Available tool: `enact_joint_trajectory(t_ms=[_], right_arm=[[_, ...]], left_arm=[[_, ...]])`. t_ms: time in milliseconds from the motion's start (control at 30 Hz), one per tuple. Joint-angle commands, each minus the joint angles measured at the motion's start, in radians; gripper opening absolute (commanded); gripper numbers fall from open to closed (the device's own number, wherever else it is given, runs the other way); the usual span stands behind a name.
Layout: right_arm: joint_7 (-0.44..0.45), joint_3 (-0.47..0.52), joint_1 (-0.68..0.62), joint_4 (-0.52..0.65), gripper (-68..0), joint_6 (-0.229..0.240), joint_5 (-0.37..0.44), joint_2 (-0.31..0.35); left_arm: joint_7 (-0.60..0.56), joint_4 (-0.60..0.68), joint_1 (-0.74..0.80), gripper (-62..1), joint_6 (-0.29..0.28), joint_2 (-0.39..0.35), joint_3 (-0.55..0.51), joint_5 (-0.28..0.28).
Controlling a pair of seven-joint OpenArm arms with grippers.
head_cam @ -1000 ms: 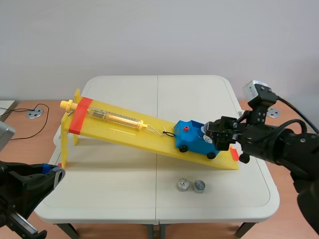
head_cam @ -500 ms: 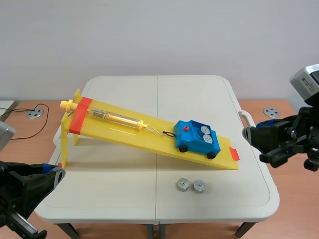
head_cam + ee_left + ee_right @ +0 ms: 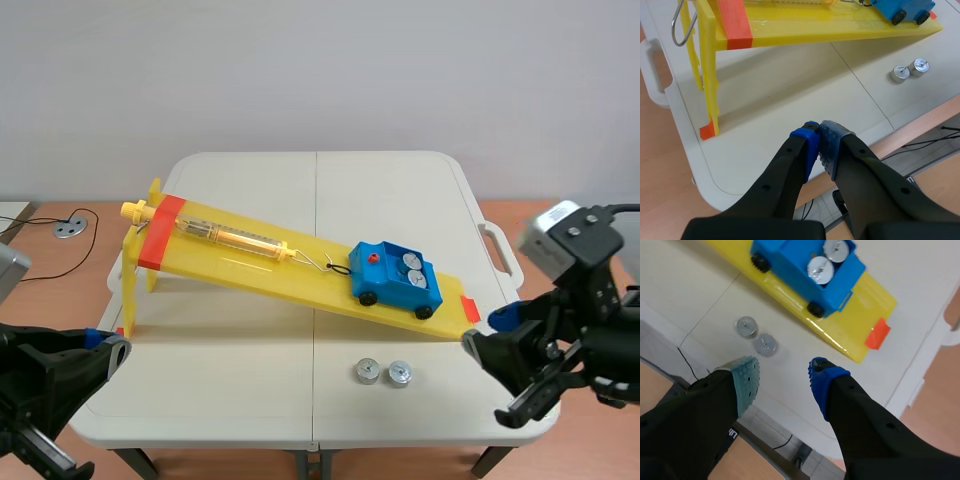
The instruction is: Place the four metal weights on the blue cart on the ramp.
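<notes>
Yellow ramp (image 3: 250, 262) on a white folding counter (image 3: 250, 390). The ramp's raised end stands on legs toward the left arm's side, and its low end rests on the counter toward the right arm's side.

The blue cart (image 3: 396, 278) sits with its black wheels on the ramp, near the low end. Two metal weights (image 3: 820, 270) (image 3: 835, 249) lie side by side in its open bed, and a small red knob (image 3: 372, 259) sits on its uphill part. A yellow spring scale (image 3: 235, 238) lies along the upper half of the ramp. From its lower end a wire hook (image 3: 322, 264) and a dark cord lead to the cart's uphill end.

Two loose weights (image 3: 367, 372) (image 3: 400, 374) stand on the counter just beside each other. They are on the robot's side of the ramp, below the cart and apart from it.

The right claw (image 3: 782, 375) hangs over the counter's near right edge. Its fingers are partly open with nothing between the pads. The loose weights lie just ahead of its grey-green pad, and the ramp's low end lies just ahead of its blue one.

The left claw (image 3: 819, 142) is closed on nothing, its blue and grey pads pressed together. It hangs over the counter's near left corner, well apart from the ramp's legs.
</notes>
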Motion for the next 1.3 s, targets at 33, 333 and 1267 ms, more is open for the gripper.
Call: enact_joint_trajectory(t_ms=[33, 333, 1267], right_arm=[[0.161, -0.049, 0.096, 0.007, -43.1, 0.0, -0.014, -0.013], [0.263, -0.159, 0.199, -0.143, -43.1, -0.05, -0.149, -0.08], [0.385, -0.345, 0.389, -0.478, -43.1, -0.239, -0.319, -0.213]], left_arm=[[-0.085, 0.072, -0.018, -58.0, -0.029, -0.004, -0.01, -0.051], [-0.085, 0.072, -0.018, -58.0, -0.029, -0.004, -0.01, -0.051], [-0.085, 0.072, -0.018, -58.0, -0.029, -0.004, -0.01, -0.051]])
